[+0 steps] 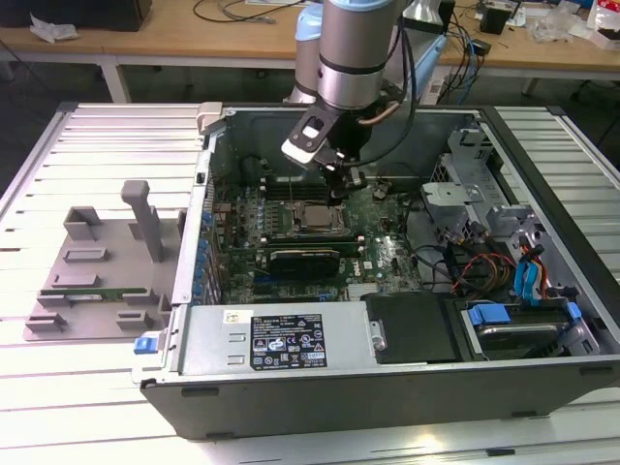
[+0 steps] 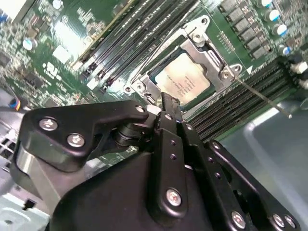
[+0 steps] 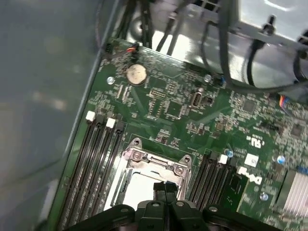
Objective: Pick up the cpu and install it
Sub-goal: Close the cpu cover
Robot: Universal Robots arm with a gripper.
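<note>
Case: open grey metal computer tower [image 1: 291,387], lying on its side on a slatted white table [image 1: 97,136].
Board: green motherboard [image 3: 183,106] on the case floor, with rows of long black memory slots [image 3: 91,159] on both sides of the socket.
Cpu: small flat square cpu [image 2: 183,79] with a pale silver-grey metal top, lying flat and level inside the silver metal socket frame [image 2: 208,44].
Pincer: black two-finger gripper [image 2: 166,99], tips pressed together with nothing between them, just above the cpu's right edge in the exterior view; contact with the chip impossible to tell.
Arm: grey and silver robot arm [image 1: 354,48] reaching down into the case, wrist over the socket.
Lever: thin silver wire lever [image 2: 264,98] jutting from the socket's corner across the memory slots.
Card: black rectangular graphics card [image 1: 305,258] just beside the socket.
Fixture: grey plastic holder [image 1: 97,266] outside the case at the exterior view's left, well apart from the gripper, with a long green memory stick [image 1: 92,293] lying on it.
</note>
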